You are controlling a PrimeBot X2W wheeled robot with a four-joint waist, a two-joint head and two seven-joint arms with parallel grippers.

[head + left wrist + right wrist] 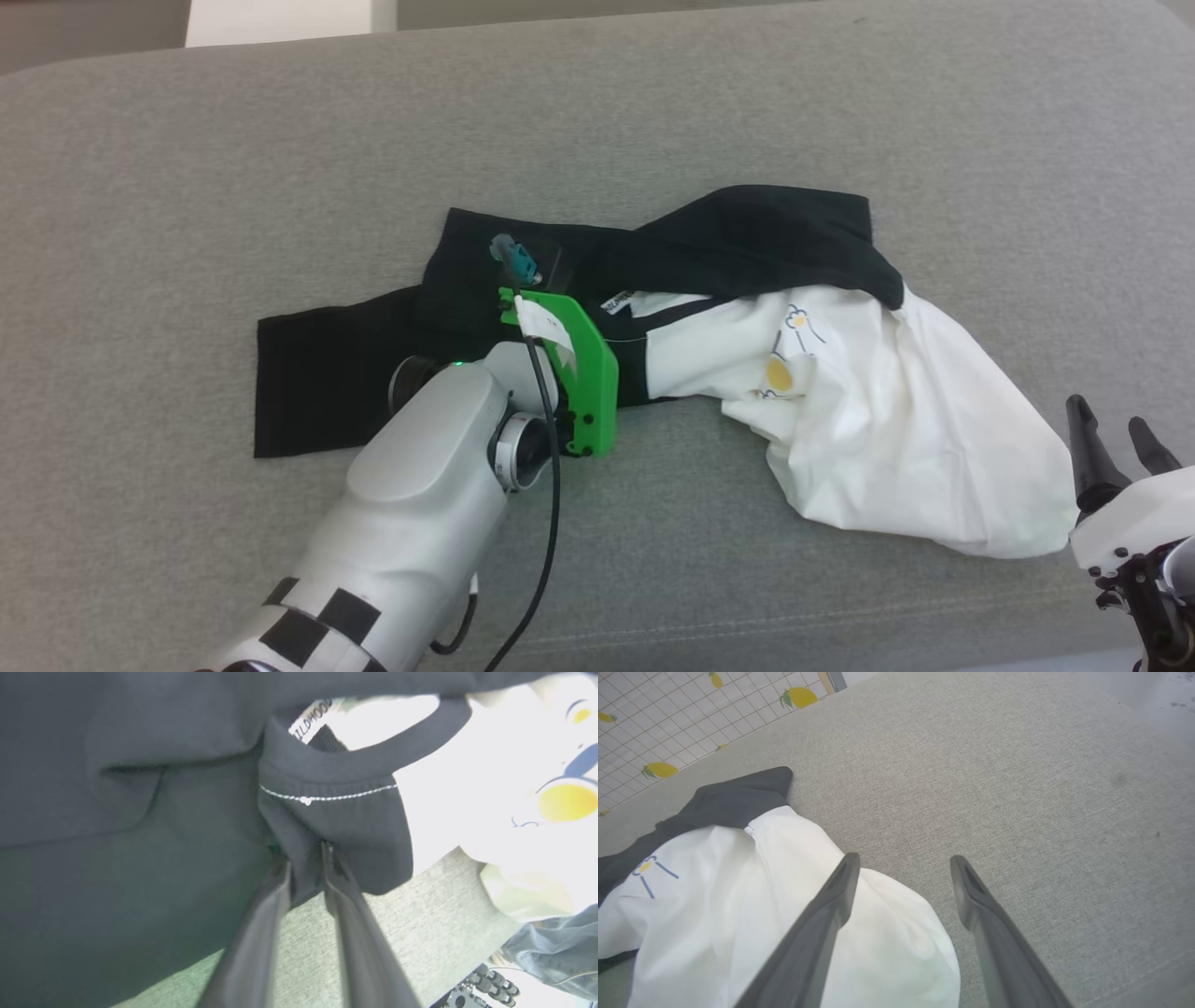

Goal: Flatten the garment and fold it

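The garment [887, 439] lies crumpled on the grey cushion, its white body bunched to the right, one black sleeve [317, 373] spread flat at the left and more black cloth folded over the top. A small print with a yellow circle [780, 375] faces up. My left arm reaches over the black sleeve, and its green wrist bracket [583, 373] hides the fingers in the head view. In the left wrist view my left gripper [306, 858] is closing on a fold of black fabric beside the collar [373, 756]. At the white hem my right gripper [1116, 434] hovers open and holds nothing; it is also seen as the right gripper [905, 859].
The grey cushioned surface [653, 112] stretches wide on all sides of the shirt, with a stitched seam near its front edge [747, 621]. A lemon-patterned tiled sheet [654, 718] lies beyond the far edge. Blue denim cloth [556, 947] shows at the lower right of the left wrist view.
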